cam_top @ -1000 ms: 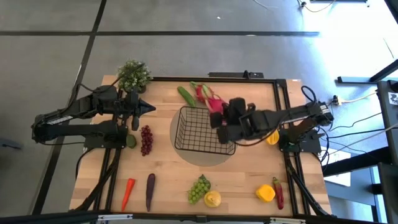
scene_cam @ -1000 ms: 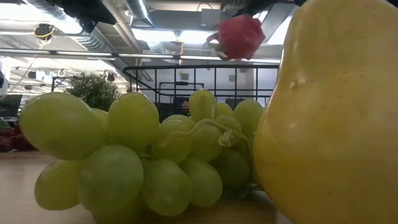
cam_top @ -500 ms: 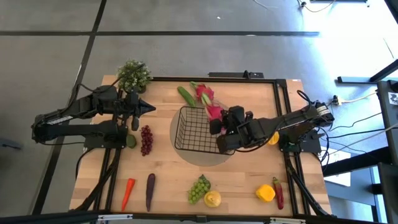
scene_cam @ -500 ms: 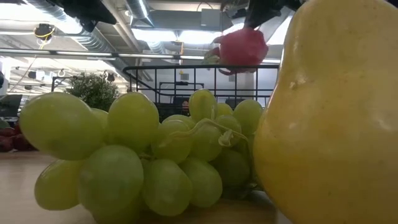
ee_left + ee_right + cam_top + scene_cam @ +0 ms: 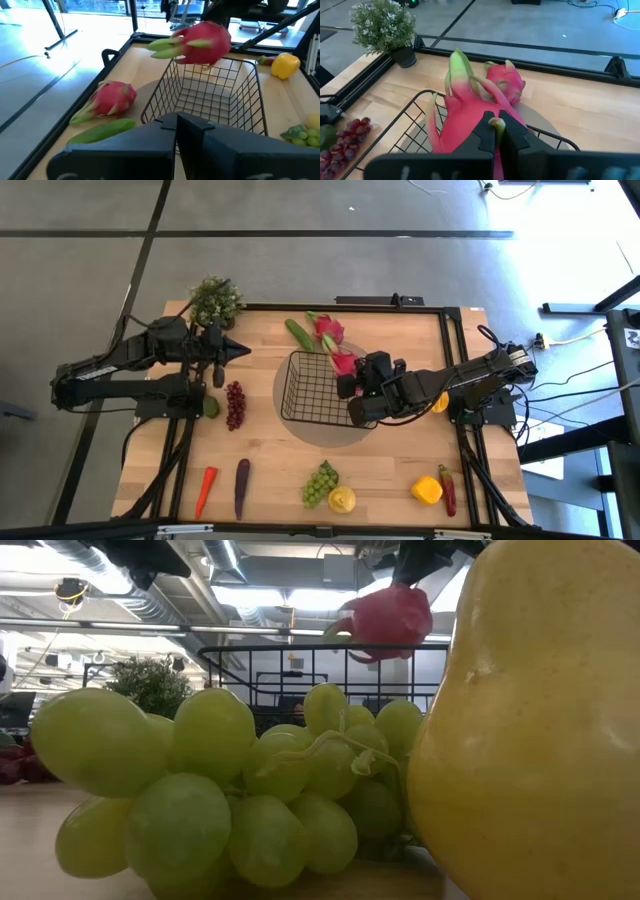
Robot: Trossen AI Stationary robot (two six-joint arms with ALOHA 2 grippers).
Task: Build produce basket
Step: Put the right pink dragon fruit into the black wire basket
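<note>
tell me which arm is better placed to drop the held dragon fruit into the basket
Right. The right gripper is shut on the dragon fruit above the basket rim; the left gripper waits apart, near the purple grapes.

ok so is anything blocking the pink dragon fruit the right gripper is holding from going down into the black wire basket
Nothing visible blocks it. The right gripper holds the pink dragon fruit above the right rim of the black wire-mesh basket, whose inside looks empty. The second dragon fruit and green cucumber lie outside it on the table.
</note>
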